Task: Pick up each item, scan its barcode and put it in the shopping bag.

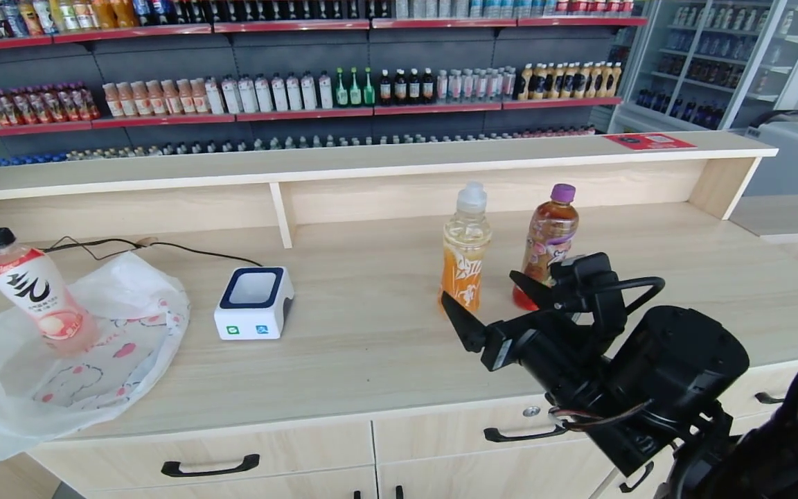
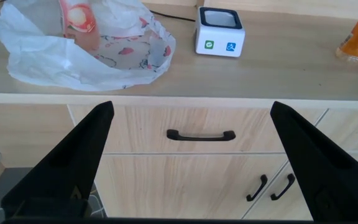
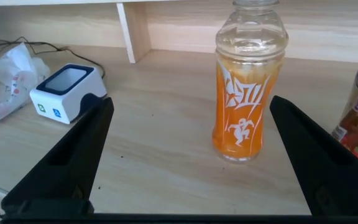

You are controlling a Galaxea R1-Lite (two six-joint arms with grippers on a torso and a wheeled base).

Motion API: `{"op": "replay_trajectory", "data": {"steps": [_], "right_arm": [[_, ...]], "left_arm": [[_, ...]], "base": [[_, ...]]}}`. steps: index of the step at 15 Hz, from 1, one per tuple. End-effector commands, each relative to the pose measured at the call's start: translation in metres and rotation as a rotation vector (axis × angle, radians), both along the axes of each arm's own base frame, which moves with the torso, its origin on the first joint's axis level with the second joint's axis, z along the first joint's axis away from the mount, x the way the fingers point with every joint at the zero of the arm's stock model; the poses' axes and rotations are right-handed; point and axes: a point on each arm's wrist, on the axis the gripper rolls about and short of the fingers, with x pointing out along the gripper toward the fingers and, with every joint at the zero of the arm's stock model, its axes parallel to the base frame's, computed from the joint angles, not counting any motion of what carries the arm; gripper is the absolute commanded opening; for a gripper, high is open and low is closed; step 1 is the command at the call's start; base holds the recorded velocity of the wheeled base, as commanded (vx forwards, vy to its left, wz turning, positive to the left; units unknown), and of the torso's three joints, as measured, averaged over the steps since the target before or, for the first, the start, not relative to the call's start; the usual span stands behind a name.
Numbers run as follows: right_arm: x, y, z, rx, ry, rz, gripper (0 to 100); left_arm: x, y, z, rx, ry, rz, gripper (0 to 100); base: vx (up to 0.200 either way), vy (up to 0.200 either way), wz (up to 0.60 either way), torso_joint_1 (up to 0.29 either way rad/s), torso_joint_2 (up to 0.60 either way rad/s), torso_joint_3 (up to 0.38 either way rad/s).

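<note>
Nearest the camera, at the lower right of the head view, the right gripper [image 1: 480, 287] hangs just above the wooden counter [image 1: 371, 346] with its two black fingers spread wide and nothing between them. At the far left of the counter lies a translucent shopping bag [image 1: 129, 326] printed with pink patterns. A pink bottle [image 1: 35, 291] with a black cap stands leaning in it, its lower part veiled by the plastic. To the right of the bag, and apart from it, sits a small white barcode scanner [image 1: 253, 301] with a dark-framed window facing up. Well to the right of that, an orange drink bottle [image 1: 466, 242] with a clear cap stands upright. Just beside it on the right stands a brown tea bottle [image 1: 550, 235] with a purple cap, also upright. Neither is in the bag yet. The orange bottle stands directly ahead of the right gripper. In the right wrist view it is framed in the gap between the open fingers, a little toward one finger, with its long axis vertical. The left gripper [image 2: 190, 104], also spread apart and empty, is low in front of the cabinet drawers, below the bag and scanner. The right arm is therefore clearly the nearer one, and a short, level reach forward would probably bring its fingers around the orange bottle's body.
</note>
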Motion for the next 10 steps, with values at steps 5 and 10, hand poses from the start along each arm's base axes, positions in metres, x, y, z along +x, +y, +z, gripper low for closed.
{"op": "replay_trajectory", "data": {"steps": [5, 10], "right_arm": [[-0.001, -0.004, -0.02, -0.056, 0.063, -0.008, 100], [0.01, -0.005, -0.016, -0.037, 0.042, -0.034, 100]], "left_arm": [[0.0, 0.0, 0.0, 0.0, 0.002, 0.001, 100], [0.0, 0.0, 0.0, -0.002, 0.0, -0.001, 100]], "base": [[0.04, 0.0, 0.0, 0.001, 0.0, 0.0], [0.0, 0.0, 0.0, 0.0, 0.0, 0.0]]}}
